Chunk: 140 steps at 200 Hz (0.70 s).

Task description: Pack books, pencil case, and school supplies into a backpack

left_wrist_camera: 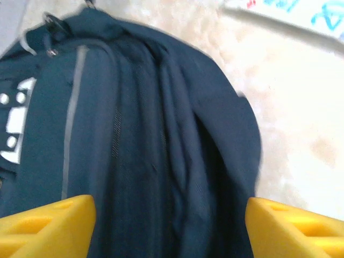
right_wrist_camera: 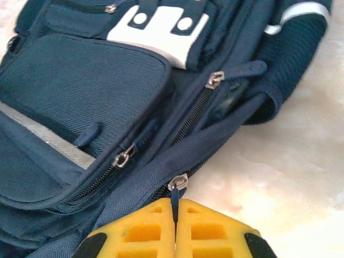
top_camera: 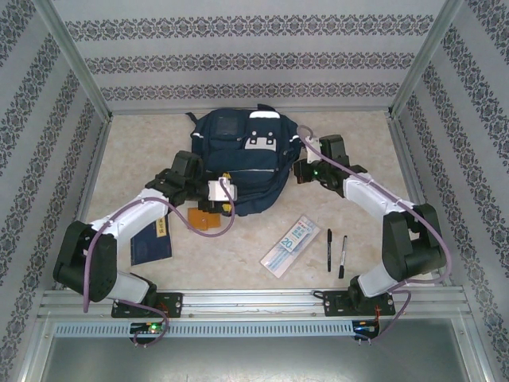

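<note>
Top view: backpack (top_camera: 238, 155) lies flat at the table's far edge. L gripper (top_camera: 225, 193) sits at its near-left edge, R gripper (top_camera: 301, 170) against its right side. Orange notebook (top_camera: 203, 220) is just near of the backpack, partly under the L arm. Navy book (top_camera: 151, 241) is further near-left. Pencil case (top_camera: 291, 244) and pens (top_camera: 329, 239) lie near-right, well apart from it. Nothing looks packed yet. Room: table is bare right of the backpack, so a zip run has space; back wall is right against its far edge.

L wrist: yellow fingers (left_wrist_camera: 48, 226) are wide apart, straddling backpack fabric and gripping nothing. Risk: bag isn't pinned, so a tug on the zip may drag the whole backpack instead of opening it, poss. onto the notebook.

R wrist: pads (right_wrist_camera: 145, 231) are pressed together on the zip pull (right_wrist_camera: 177, 185) at the backpack's right edge. The tab is thin and the bite shallow, so it prob. slips out if the pull strays off the zip line. Slider may also jam where the zip curves.
</note>
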### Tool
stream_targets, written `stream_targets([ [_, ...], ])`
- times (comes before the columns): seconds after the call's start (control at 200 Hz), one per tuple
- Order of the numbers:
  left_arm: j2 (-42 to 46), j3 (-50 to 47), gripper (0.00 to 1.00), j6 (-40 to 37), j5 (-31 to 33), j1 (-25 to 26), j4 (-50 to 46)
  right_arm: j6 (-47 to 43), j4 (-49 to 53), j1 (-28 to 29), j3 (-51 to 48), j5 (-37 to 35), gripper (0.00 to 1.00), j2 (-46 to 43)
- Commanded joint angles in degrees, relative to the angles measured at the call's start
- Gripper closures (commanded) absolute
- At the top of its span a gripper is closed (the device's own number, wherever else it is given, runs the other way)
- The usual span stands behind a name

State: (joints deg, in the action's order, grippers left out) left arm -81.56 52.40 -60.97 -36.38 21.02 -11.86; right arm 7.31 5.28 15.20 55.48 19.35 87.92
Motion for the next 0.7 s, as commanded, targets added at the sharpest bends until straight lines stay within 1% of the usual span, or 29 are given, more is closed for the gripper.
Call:
stream_targets([
  [0.0,-0.7,3.9,0.24,8.3,-4.6,0.9,-2.1,-1.1,-3.6,1.6,-0.8,2.4,1.00,-2.9],
  [0.06,-2.6,4.6,0.23,12.2,-2.4,2.5,0.8,-1.1,-3.7,1.9,-1.2,3.0,1.00,-3.2],
  [0.14,-6.1,6.5,0.23,12.3,1.0,4.4,0.3,-1.3,-3.6,2.2,-1.5,3.6,1.00,-3.5],
  [0.23,-9.9,8.8,0.24,14.4,4.4,6.0,0.1,-1.3,-3.3,2.3,-1.8,4.3,1.00,-3.5],
  [0.275,-11.5,9.9,0.24,15.3,3.9,6.4,-0.6,-1.3,-3.1,2.3,-2.0,4.5,1.00,-3.7],
  [0.35,-13.0,11.1,0.20,17.4,1.1,6.8,-0.8,-1.2,-3.2,2.3,-2.5,5.0,1.00,-3.9],
  [0.405,-14.0,11.6,0.18,18.8,0.9,7.3,-1.2,-1.4,-3.0,2.3,-2.7,5.3,1.00,-4.0],
  [0.48,-15.3,13.0,0.18,18.4,0.9,8.1,-3.7,-1.6,-2.8,2.3,-3.0,5.3,1.00,-4.1],
  [0.535,-16.3,14.0,0.20,17.7,2.2,8.8,-5.5,-1.7,-3.0,2.3,-3.2,5.3,1.00,-4.2],
  [0.695,-19.5,16.5,0.36,16.2,9.0,10.2,-8.9,-1.6,-3.1,2.2,-3.4,5.2,1.00,-4.6],
])
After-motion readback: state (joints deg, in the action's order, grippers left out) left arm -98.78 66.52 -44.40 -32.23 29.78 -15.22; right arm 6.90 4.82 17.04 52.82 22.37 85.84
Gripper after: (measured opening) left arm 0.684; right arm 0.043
